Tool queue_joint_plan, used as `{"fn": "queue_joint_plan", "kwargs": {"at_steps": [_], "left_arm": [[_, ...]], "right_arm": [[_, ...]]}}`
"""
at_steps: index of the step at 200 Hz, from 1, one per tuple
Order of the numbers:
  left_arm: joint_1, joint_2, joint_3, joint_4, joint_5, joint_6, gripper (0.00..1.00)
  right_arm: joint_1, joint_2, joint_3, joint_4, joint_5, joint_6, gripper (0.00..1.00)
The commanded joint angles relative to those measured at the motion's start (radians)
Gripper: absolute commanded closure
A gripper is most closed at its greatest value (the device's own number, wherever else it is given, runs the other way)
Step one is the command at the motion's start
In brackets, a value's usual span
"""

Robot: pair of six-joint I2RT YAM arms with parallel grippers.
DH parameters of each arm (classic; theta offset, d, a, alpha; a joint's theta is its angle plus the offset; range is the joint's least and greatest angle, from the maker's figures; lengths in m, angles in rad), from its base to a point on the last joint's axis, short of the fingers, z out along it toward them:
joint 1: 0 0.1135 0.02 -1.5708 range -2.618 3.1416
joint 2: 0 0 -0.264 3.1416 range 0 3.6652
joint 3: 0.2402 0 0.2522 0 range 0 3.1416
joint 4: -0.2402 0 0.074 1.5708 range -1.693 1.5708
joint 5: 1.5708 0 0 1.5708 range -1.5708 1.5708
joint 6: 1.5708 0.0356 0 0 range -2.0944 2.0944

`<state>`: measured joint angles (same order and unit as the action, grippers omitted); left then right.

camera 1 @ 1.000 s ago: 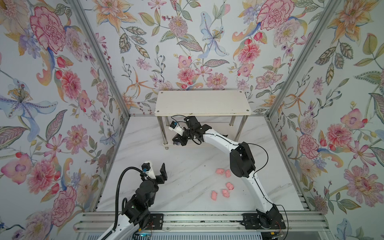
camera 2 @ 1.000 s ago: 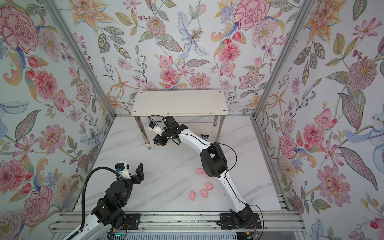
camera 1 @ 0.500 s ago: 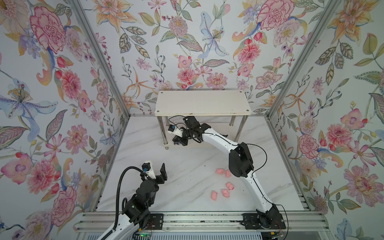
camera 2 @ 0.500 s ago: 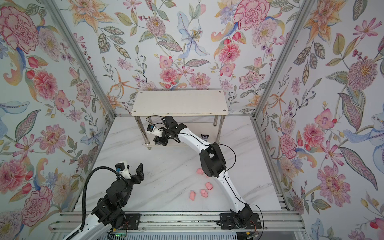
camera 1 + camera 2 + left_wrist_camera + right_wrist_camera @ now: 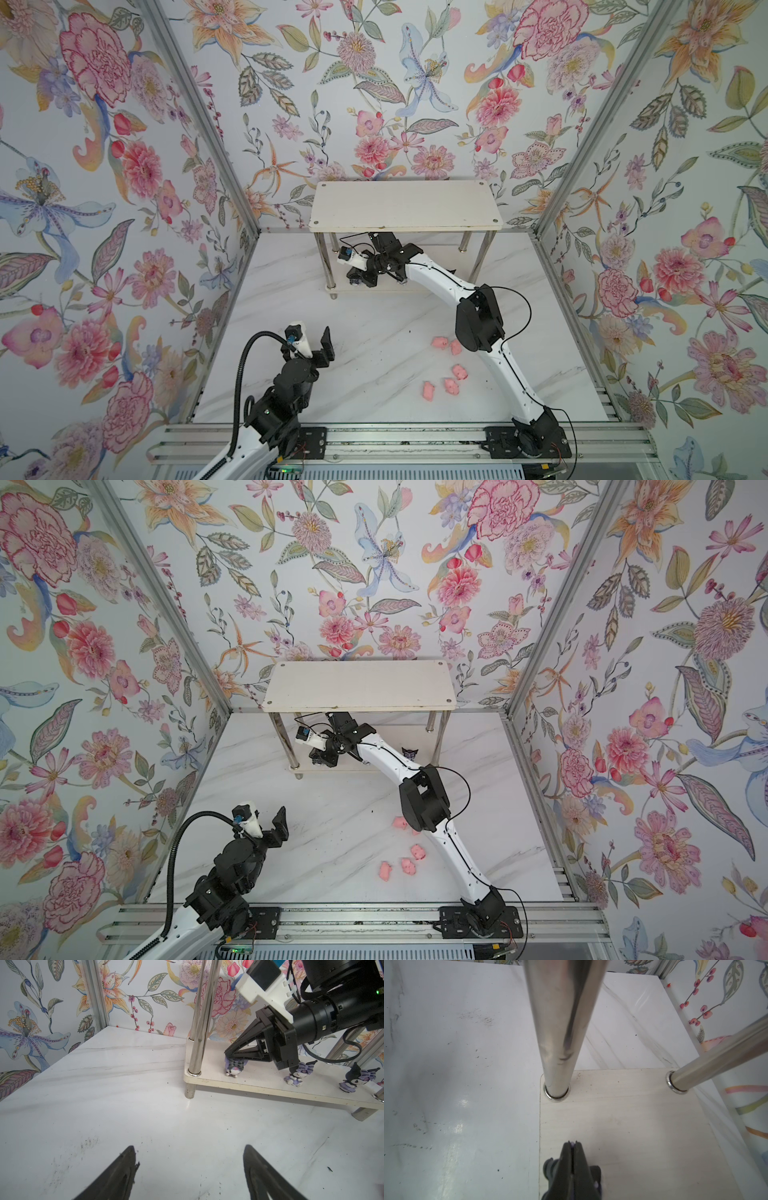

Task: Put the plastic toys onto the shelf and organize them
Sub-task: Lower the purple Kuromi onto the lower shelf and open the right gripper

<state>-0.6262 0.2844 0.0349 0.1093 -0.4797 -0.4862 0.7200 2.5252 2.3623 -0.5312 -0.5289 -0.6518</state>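
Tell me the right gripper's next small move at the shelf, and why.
Probably open the right gripper: it is shut on a purple figurine whose feet seem to touch the shelf's lower board, beside two other figurines already standing there.

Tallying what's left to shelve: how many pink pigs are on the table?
5 pigs, all on the table. Two by the right arm's elbow: one clear, one partly behind it. Three clustered nearer its base. The arm may hide more.
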Motion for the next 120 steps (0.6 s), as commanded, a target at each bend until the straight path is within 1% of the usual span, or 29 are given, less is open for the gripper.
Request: {"fn": "queue_joint_plan", "kwargs": {"at_steps": [1, 50, 56, 72, 76, 79, 94, 97, 107, 120], "left_arm": [[0.014, 0.003, 0.001, 0.024, -0.015, -0.005, 0.19], [0.016, 0.014, 0.003, 0.028, -0.013, -0.004, 0.19], [0.017, 0.015, 0.003, 0.029, -0.013, -0.004, 0.18], [0.016, 0.019, 0.003, 0.032, -0.013, -0.005, 0.19], [0.018, 0.019, 0.003, 0.032, -0.012, -0.005, 0.19], [0.017, 0.019, 0.003, 0.032, -0.011, -0.004, 0.18], [0.017, 0.021, 0.002, 0.032, -0.011, -0.004, 0.18], [0.018, 0.022, 0.003, 0.031, -0.011, -0.004, 0.18], [0.017, 0.022, 0.004, 0.033, -0.01, -0.004, 0.19], [0.016, 0.02, 0.002, 0.032, -0.009, -0.004, 0.18]], "right_arm": [[-0.015, 0.034, 0.03, -0.026, -0.009, -0.019, 1.0], [-0.016, 0.04, 0.029, -0.026, -0.022, -0.038, 1.0], [-0.015, 0.04, 0.028, -0.027, -0.02, -0.04, 0.98], [-0.016, 0.038, 0.028, -0.027, -0.02, -0.043, 0.89], [-0.015, 0.038, 0.028, -0.027, -0.019, -0.043, 0.85], [-0.015, 0.037, 0.027, -0.027, -0.018, -0.046, 0.8], [-0.016, 0.034, 0.025, -0.026, -0.019, -0.047, 0.66], [-0.016, 0.033, 0.024, -0.026, -0.017, -0.046, 0.62], [-0.017, 0.029, 0.022, -0.027, -0.018, -0.046, 0.55], [-0.014, 0.024, 0.016, -0.026, -0.016, -0.045, 0.5]]}}
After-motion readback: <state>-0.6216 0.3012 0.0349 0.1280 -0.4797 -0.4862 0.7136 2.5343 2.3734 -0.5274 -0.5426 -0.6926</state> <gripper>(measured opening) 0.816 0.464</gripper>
